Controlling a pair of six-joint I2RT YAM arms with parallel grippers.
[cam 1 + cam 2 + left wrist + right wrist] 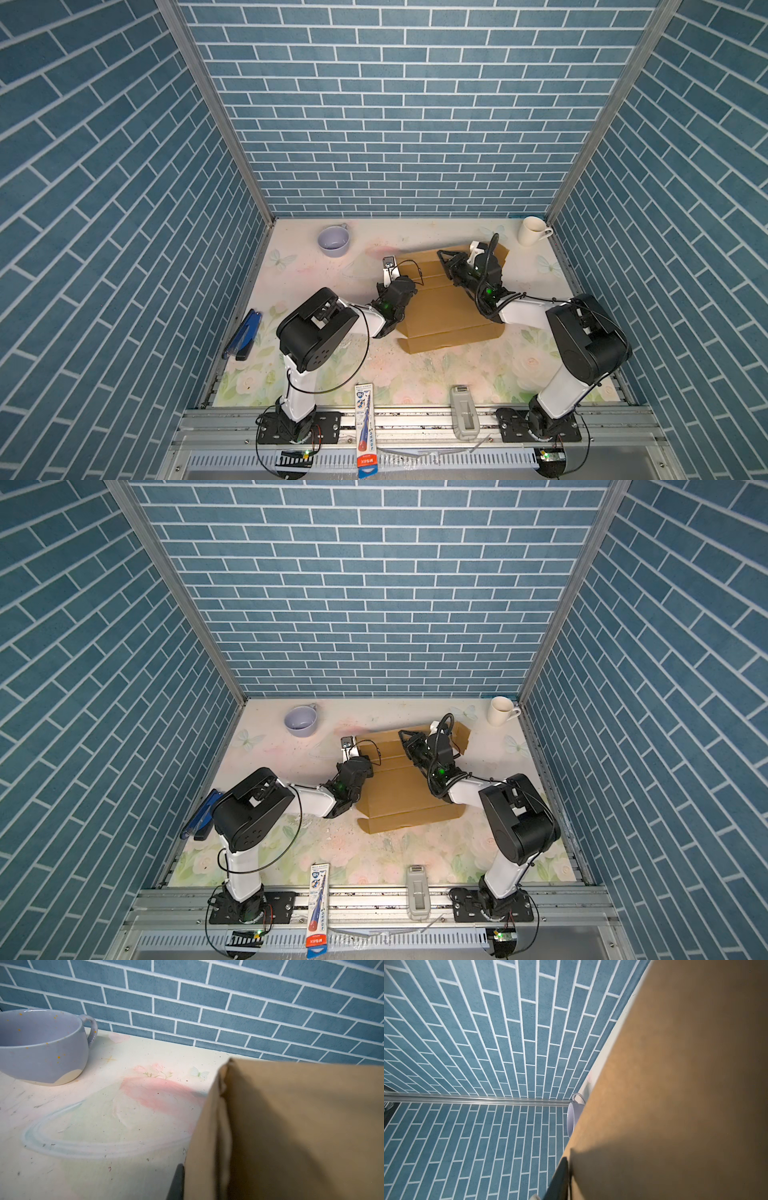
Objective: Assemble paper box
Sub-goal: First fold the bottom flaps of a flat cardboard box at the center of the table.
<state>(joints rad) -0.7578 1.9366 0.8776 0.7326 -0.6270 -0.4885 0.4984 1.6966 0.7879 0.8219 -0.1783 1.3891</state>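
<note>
Top views both show the paper box (451,318) lying on the flowered surface (436,374) between the two arms, toward the far side. It is partly folded, and its near flap lies flat. The left end effector (395,277) is at the left edge of the box. Its jaws are pressed together, and in the left wrist view one dark finger (177,1182) lies against a raised cardboard wall, so it pinches this wall. The right end effector (444,257) is over the far part of the box, and one of its fingers (558,1180) lies against cardboard. I cannot tell if it is spread or closed. A purple cup (333,242) stands near the far left, and a white mug (533,230) stands in the far right corner.
</note>
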